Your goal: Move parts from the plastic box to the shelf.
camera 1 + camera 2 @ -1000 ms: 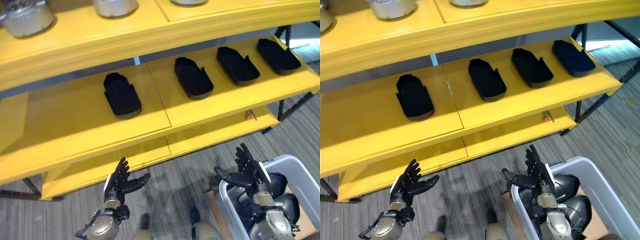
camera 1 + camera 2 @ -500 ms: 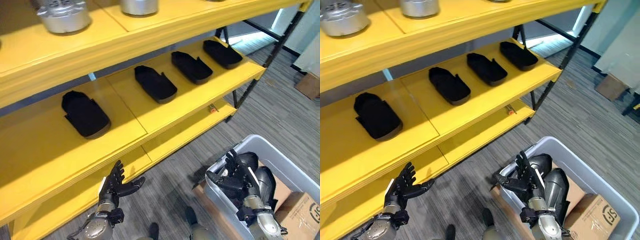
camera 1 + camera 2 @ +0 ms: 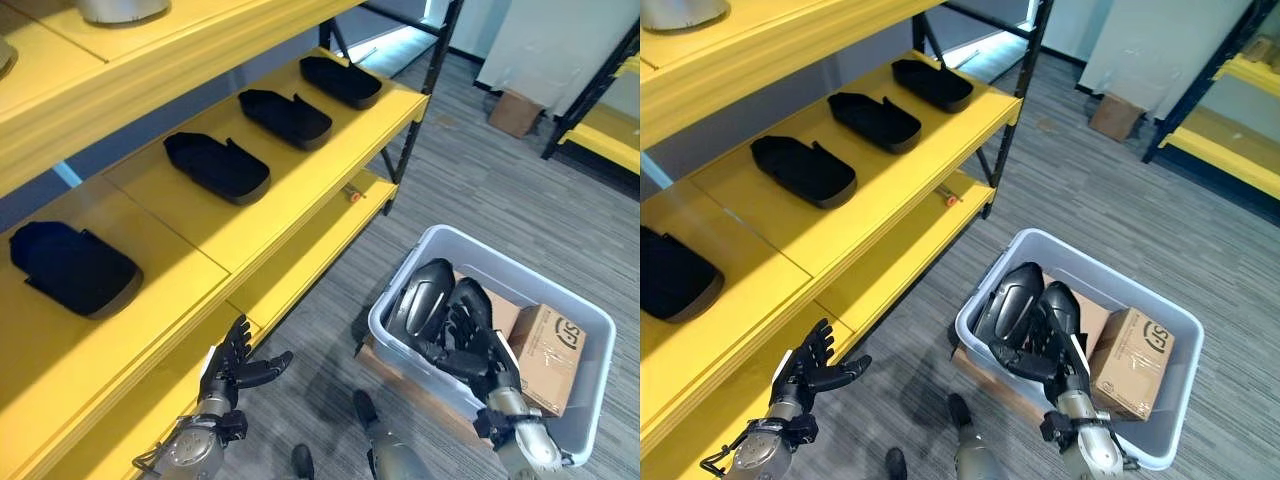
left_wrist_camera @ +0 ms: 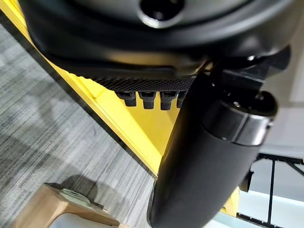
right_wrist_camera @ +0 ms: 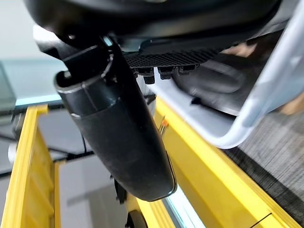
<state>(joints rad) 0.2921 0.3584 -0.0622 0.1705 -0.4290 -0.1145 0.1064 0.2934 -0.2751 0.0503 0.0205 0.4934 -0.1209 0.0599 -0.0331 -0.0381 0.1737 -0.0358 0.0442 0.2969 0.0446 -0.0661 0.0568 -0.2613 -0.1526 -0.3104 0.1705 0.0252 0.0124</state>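
Grey striped floor [image 3: 470,200] beside a yellow shelf [image 3: 300,170]. The right hand [image 3: 1055,352], fingers spread, hovers over dark parts [image 3: 1025,300] in the plastic box [image 3: 1185,345]. The left hand [image 3: 232,362] is open and empty near the lowest shelf. Four black parts [image 3: 215,165] lie on the middle shelf

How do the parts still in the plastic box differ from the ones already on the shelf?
The parts in the plastic box are glossy, rounded dark shells lying side by side, rounded faces up; the parts on the shelf are matte black pieces lying flat, spaced apart in a row. The box parts sit beside a cardboard carton, with the right hand open over them; the left hand is open near the lower shelf. All are dark.
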